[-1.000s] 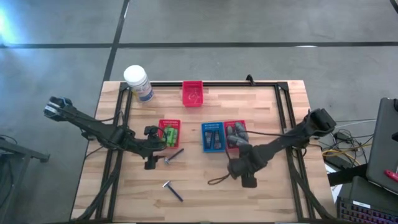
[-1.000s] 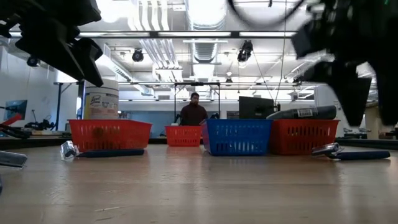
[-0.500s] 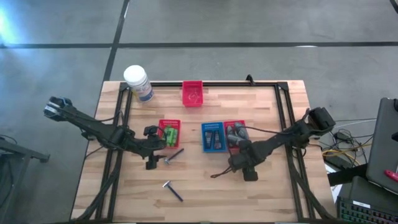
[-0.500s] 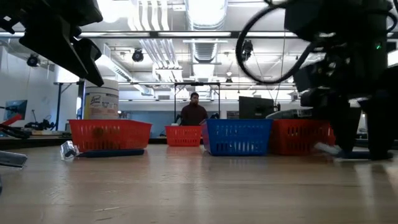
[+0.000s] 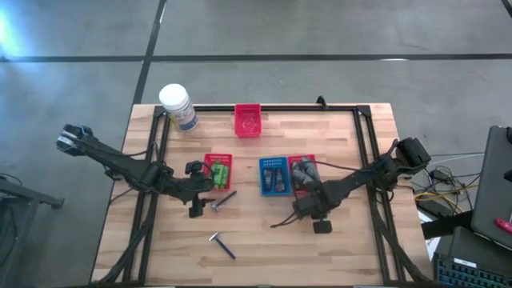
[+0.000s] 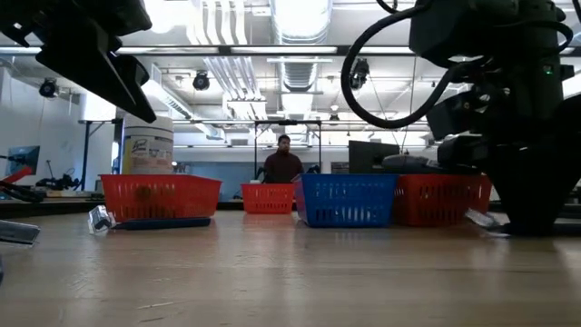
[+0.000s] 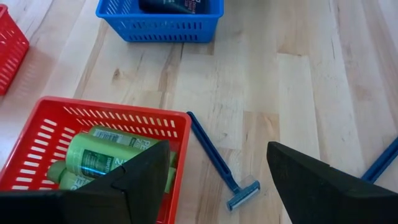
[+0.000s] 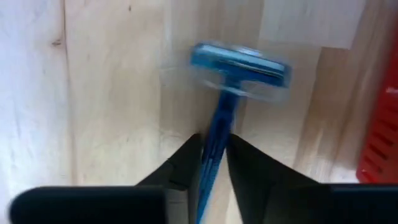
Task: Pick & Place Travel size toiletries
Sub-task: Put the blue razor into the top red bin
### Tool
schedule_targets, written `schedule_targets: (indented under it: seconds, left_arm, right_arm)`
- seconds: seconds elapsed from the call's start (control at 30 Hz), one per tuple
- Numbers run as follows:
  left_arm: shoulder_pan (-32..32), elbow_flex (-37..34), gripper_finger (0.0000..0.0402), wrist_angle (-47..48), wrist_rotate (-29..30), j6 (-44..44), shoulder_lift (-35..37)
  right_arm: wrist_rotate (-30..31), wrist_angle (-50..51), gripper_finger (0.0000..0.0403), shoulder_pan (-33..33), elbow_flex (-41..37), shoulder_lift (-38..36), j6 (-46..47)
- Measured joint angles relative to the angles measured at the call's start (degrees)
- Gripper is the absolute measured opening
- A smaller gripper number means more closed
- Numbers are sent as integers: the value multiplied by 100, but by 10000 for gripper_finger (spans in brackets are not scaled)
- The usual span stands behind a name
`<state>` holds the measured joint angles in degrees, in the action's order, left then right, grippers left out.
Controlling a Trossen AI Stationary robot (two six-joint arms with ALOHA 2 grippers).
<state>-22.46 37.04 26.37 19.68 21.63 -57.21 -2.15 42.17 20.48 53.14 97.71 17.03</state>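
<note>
Step in hand, as judged: grasping a loose razor for sorting. Right hand sat low on the desk, just in front of the red basket of grey bottles. Its fingers were nearly pressed together, pinching the thin blue handle of a razor; the razor head pointed away from the wrist, blurred, apparently at or just above the wood. It was not yet lifted.

Left hand hovered with fingers spread wide, holding nothing, over the near corner of the red basket of green bottles. A second razor lay on the desk just beside that basket. A third razor lay alone nearer the desk's front edge.

Blue basket held dark flat tubes. A fourth red basket stood at the far edge; its contents were too small to tell. White jar stood at the far left corner.

Next move, judged: raise the pinched razor clear, carry it to its basket, probably the far red one, and release above it; a thin handle could twist in the grip.

Writing: jar and green bottles carried labels, print unreadable. No brand legible.
</note>
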Motion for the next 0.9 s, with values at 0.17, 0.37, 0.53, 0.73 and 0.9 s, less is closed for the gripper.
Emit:
schedule_targets:
  seconds: [0.17,0.37,0.53,0.73,0.9]
  left_arm:
    - [0,0,273,-4,0,7,0]
    - [0,0,273,-28,-2,4,0]
    - [0,0,273,-26,-2,4,0]
    - [0,0,273,-24,147,-91,0]
    - [-2,39,273,24,173,-118,2]
  right_arm:
    - [-22,99,28,72,199,2,319]
    - [39,461,30,183,780,2,611]
    - [-107,1002,36,175,1723,-36,1262]
    - [-367,568,26,-597,2678,-79,2631]
    - [-516,-504,37,-1729,2829,-4,3664]
